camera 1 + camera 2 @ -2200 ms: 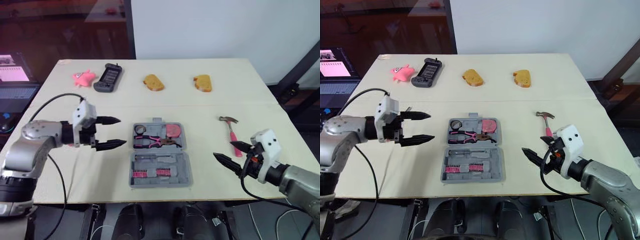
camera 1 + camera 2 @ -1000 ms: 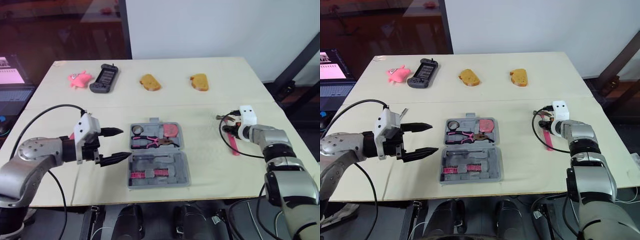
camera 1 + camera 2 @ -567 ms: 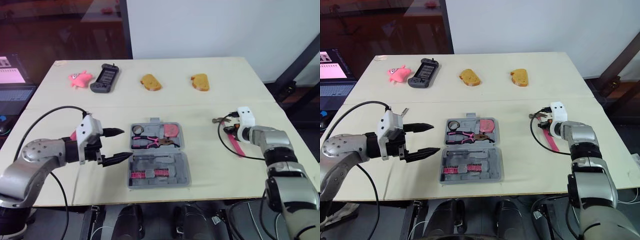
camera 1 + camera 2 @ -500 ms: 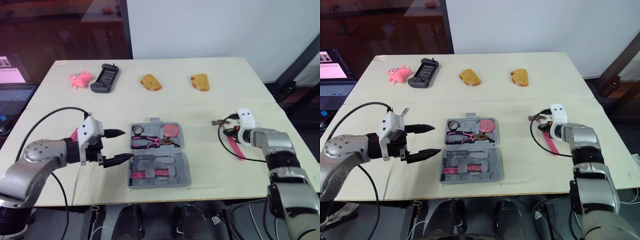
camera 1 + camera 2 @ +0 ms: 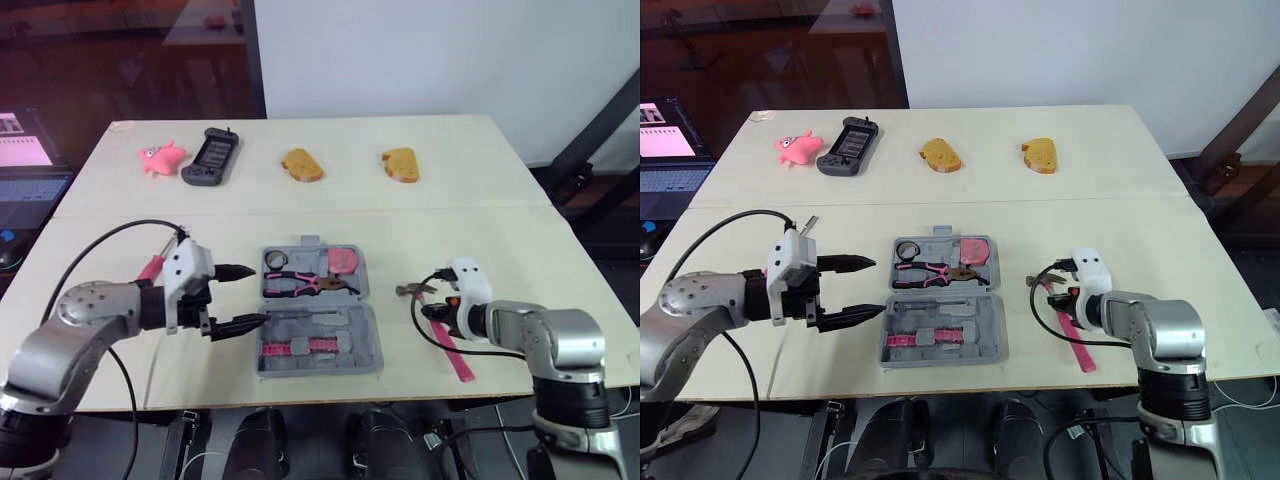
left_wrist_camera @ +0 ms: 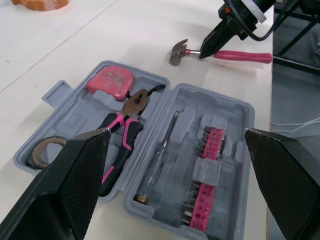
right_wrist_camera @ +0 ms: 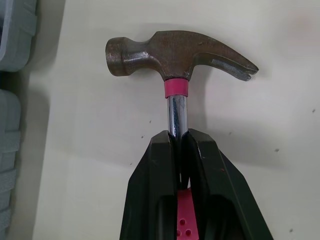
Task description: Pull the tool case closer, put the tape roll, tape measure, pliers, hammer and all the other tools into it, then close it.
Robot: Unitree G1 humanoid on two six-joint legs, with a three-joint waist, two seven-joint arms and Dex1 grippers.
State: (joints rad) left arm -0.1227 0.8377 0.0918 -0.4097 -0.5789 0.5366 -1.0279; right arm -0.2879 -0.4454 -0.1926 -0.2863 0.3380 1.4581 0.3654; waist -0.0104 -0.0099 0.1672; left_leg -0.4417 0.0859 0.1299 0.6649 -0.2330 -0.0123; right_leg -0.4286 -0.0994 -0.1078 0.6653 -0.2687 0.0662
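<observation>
- The tool case (image 5: pixel 368 322) lies open and flat on the near middle of the table (image 5: pixel 500 200), between the two arms.
- Its far half holds the tape roll (image 5: pixel 277 259) on the left, the pliers (image 5: pixel 305 285) across the middle and the pink tape measure (image 5: pixel 346 260) on the right.
- Its near half holds a thin screwdriver (image 6: pixel 162 160) and pink rows of bits (image 5: pixel 300 347).
- The hammer (image 7: pixel 176 52) is outside the case, just to its right, with the head towards the case and the pink handle pointing to the near right edge.
- The right gripper (image 7: pixel 178 137) has its fingers clamped on the hammer's metal shaft, just below the pink collar under the head.
- I cannot tell whether the hammer rests on the table or is raised off it.
- The left gripper (image 5: pixel 243 296) hovers just left of the case with its fingers wide apart and nothing between them, its tips pointing at the case.
- A pink-handled tool (image 5: pixel 150 268) lies behind the left wrist, mostly hidden.
- Along the far edge sit a pink toy (image 5: pixel 160 157), a dark game controller (image 5: pixel 208 157) and two pieces of bread (image 5: pixel 303 165) (image 5: pixel 401 163), well apart from the case.
</observation>
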